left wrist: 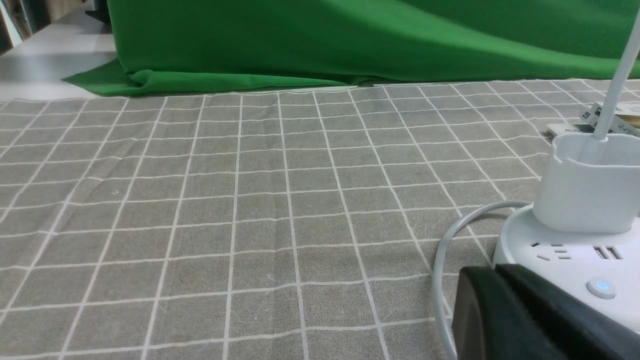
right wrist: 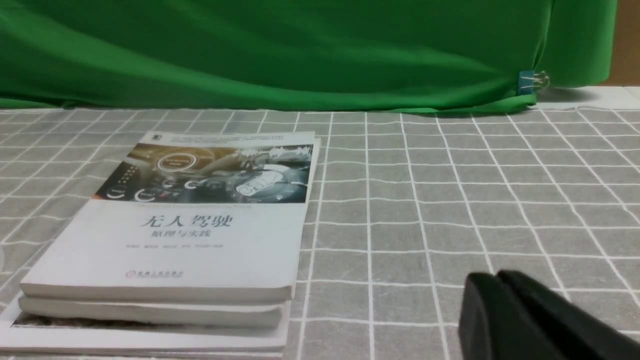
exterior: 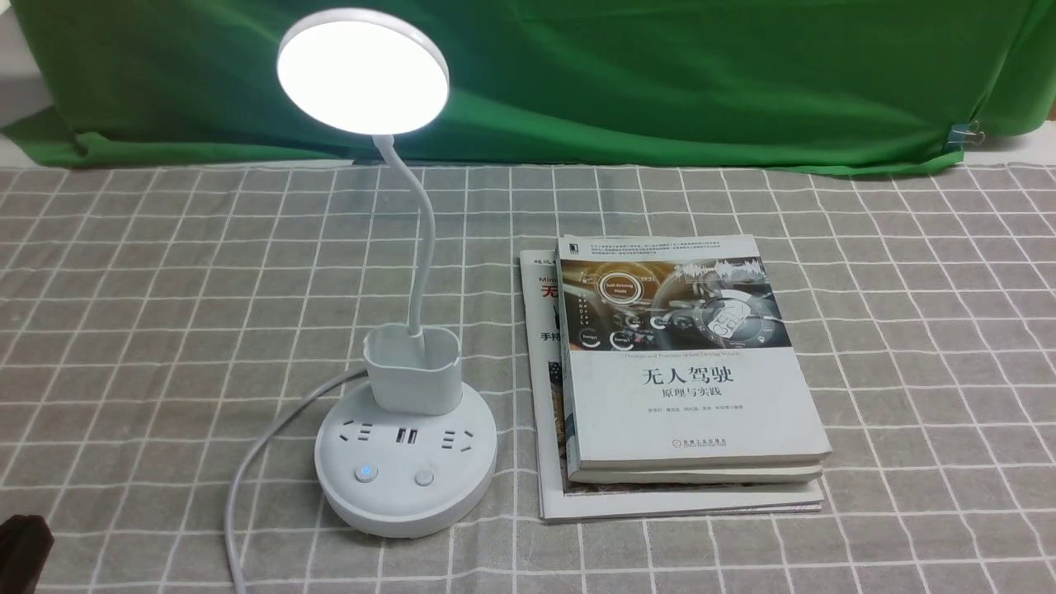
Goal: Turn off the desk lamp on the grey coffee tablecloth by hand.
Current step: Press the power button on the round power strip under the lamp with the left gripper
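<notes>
The white desk lamp (exterior: pixel 406 450) stands on the grey coffee tablecloth (exterior: pixel 148 313), left of centre. Its round disc head (exterior: pixel 363 71) glows brightly. Its base has two buttons: the left button (exterior: pixel 365 473) shows a blue light, the right button (exterior: pixel 424 477) is plain. My left gripper (exterior: pixel 21 544) shows only as a dark tip at the front left edge. In the left wrist view it (left wrist: pixel 495 272) is shut and empty, close to the lamp base (left wrist: pixel 565 260) and its lit button (left wrist: pixel 601 287). My right gripper (right wrist: pixel 497 277) is shut and empty over the cloth, right of the books.
A stack of books (exterior: pixel 685 371) on a magazine lies right of the lamp. The lamp's white cord (exterior: pixel 247 470) curves off the base to the front left. A plain green cloth (exterior: pixel 660 74) hangs along the back, held by a clip (exterior: pixel 961 134).
</notes>
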You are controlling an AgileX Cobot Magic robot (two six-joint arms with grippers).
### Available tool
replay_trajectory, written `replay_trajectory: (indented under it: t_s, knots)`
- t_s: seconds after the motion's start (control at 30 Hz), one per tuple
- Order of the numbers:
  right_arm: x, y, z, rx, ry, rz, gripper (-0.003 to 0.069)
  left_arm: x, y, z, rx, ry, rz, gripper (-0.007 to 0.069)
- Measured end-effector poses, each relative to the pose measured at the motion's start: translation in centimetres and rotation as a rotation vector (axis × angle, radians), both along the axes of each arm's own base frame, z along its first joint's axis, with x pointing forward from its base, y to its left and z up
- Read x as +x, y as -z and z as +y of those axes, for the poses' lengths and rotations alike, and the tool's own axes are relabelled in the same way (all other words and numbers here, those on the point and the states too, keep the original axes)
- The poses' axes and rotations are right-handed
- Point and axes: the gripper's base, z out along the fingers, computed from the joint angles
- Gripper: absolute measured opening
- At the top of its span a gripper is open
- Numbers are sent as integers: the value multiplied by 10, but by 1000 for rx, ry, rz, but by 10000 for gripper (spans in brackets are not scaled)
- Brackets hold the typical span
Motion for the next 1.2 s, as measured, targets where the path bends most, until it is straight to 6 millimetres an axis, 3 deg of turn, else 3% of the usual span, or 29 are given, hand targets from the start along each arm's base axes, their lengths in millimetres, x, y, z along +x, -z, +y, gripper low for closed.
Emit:
replay_trajectory:
  t_s: [0.63, 1.03, 1.2]
  knots:
    - [0, 0, 0, 0, 0, 0, 35, 0, -1, 1, 40, -4, -17, 1]
    - [0, 0, 0, 0, 0, 0, 35, 1, -15, -1, -289, -16, -144, 1]
    - [0, 0, 0, 0, 0, 0, 35, 1, -16, 0, -317, -20, -161, 1]
